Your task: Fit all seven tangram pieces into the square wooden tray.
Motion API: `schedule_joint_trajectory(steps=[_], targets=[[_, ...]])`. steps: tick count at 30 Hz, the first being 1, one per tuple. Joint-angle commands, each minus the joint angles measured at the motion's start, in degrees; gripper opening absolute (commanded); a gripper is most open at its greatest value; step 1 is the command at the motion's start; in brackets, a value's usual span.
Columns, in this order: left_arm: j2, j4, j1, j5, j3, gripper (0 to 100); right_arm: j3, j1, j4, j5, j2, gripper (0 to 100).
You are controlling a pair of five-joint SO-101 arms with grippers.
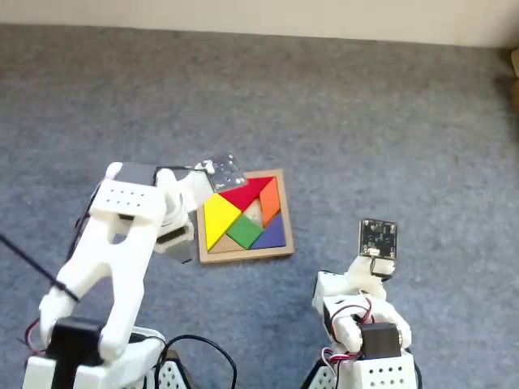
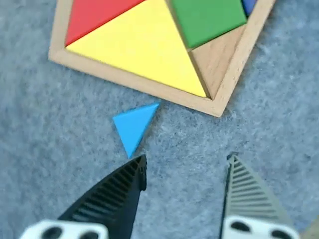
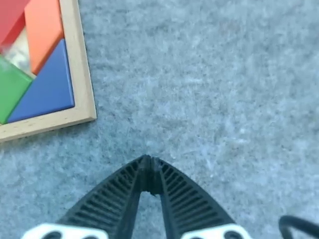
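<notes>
**Light-blue triangle on the carpet, outside the tray, at the open left fingers**

Finds the small light-blue triangle [image 2: 132, 127] flat on the grey carpet [image 2: 45, 149], just outside the square wooden tray [image 2: 124, 74]. Runs its long edge from the tray's rim toward the dark finger [image 2: 124, 194] of the left gripper [image 2: 187, 167]. Aims one sharp tip at the rim, close beside it, though cannot tell whether touching. Aims the other sharp tip at the dark fingertip, very nearly meeting it. Turns the square corner away from the pale finger [image 2: 249, 194].

Holds the left gripper's two fingers well apart, low over the carpet, with nothing between them. Sets the triangle off to the dark finger's side and not in the gap.

Shows, inside the tray nearest this gripper, a large yellow triangle [image 2: 144, 45] beside a green square [image 2: 207, 17] and a red triangle [image 2: 94, 15]. Shows a bare triangular patch of wood [image 2: 217, 62] in the corner next to the yellow and green pieces.

From the high view, places the tray near the middle of the carpet, turned slightly askew, with the left arm [image 1: 122, 235] stretched up to its left edge. Adds an orange piece [image 1: 270, 201] and a dark blue triangle [image 1: 272, 235] along the right side. Leaves a pale spot among the pieces too unclear to name.

Presses the right gripper [image 3: 149, 172] fingertips together on nothing, above bare carpet. Puts it well apart from the tray's blue-triangle corner, with the right arm [image 1: 361, 324] folded back near its base.
</notes>
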Motion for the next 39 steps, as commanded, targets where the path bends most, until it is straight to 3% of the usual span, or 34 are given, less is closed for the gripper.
schedule_joint_trajectory(steps=[1, 5, 21, 26, 39], targets=[[2.59, -0.62, -0.84, -4.57, -4.7, 26, 6.55, 0.57, 0.48, 0.62, -1.1, 0.5], [7.43, -1.41, -1.98, -8.0, -7.43, 26, 6.55, 0.57, 0.48, 0.62, -1.1, 0.5], [20.62, -13.71, -4.97, -9.76, -8.13, 25, 6.55, 0.57, 0.48, 0.62, -1.19, 0.5], [24.04, -16.09, -4.79, -9.85, -8.48, 17, 6.55, 0.57, 0.48, 0.62, -1.19, 0.5], [18.95, -13.89, -4.7, -9.41, -7.96, 15, 6.55, 0.57, 0.48, 0.62, -1.19, 0.5]])
